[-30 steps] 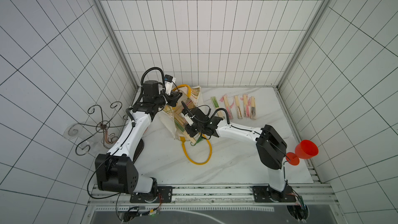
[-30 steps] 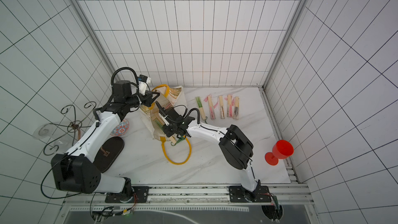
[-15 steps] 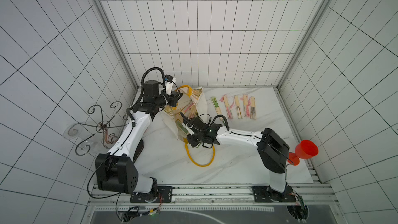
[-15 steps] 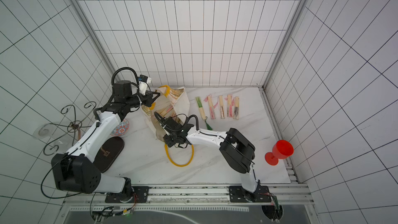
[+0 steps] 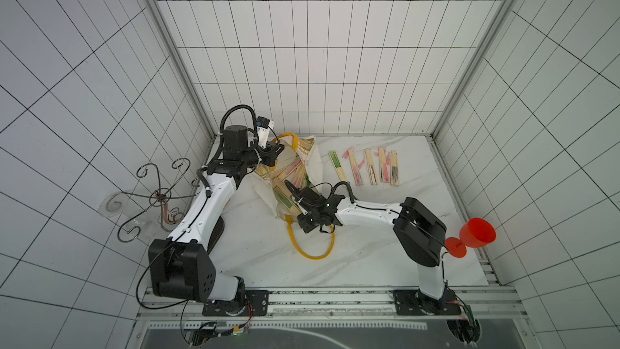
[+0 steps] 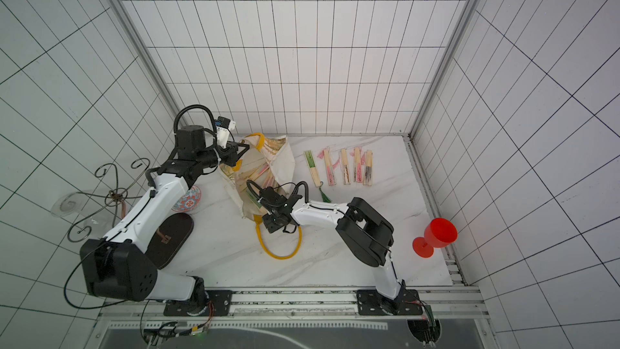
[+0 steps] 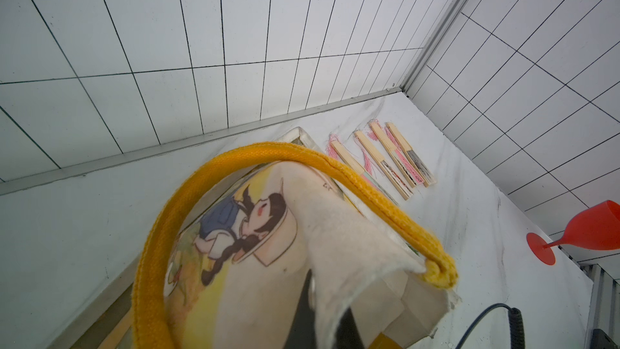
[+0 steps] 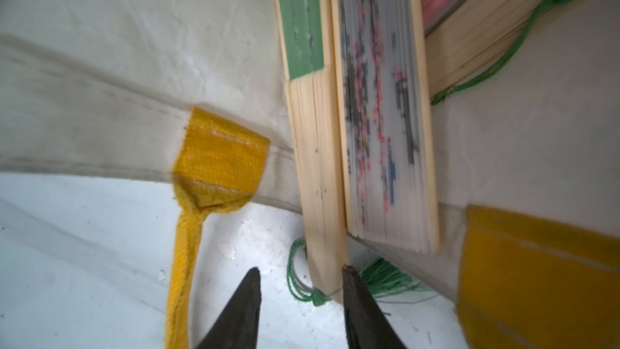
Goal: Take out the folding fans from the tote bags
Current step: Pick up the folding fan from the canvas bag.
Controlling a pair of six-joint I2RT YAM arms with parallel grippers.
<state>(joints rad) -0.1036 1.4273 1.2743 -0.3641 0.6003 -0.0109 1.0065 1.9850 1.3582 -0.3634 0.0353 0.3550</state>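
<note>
The cream tote bag (image 5: 313,166) (image 6: 285,162) lies at the back left of the table with its mouth toward the front. My left gripper (image 5: 275,152) (image 7: 318,317) is shut on the tote's upper rim beside the far yellow handle (image 7: 335,169) and holds it raised. Several folding fans (image 5: 289,176) fill the bag. A green fan (image 8: 312,122) and a black-inked fan (image 8: 382,122) stick out of the mouth. My right gripper (image 5: 296,212) (image 8: 300,268) is open at the mouth, with the green fan's bamboo end against one fingertip. Several more fans (image 5: 370,166) (image 6: 344,170) lie in a row at the back.
The tote's lower yellow handle (image 5: 313,251) loops across the table toward the front. A red goblet (image 5: 476,234) stands at the right edge. A wire stand (image 5: 157,193) on a dark oval base (image 6: 174,240) and a patterned plate (image 6: 189,199) are at the left.
My right gripper has backed out of the bag toward the front, coming down to the green fan's end, and its jaws have parted. The left gripper has kept its hold.
</note>
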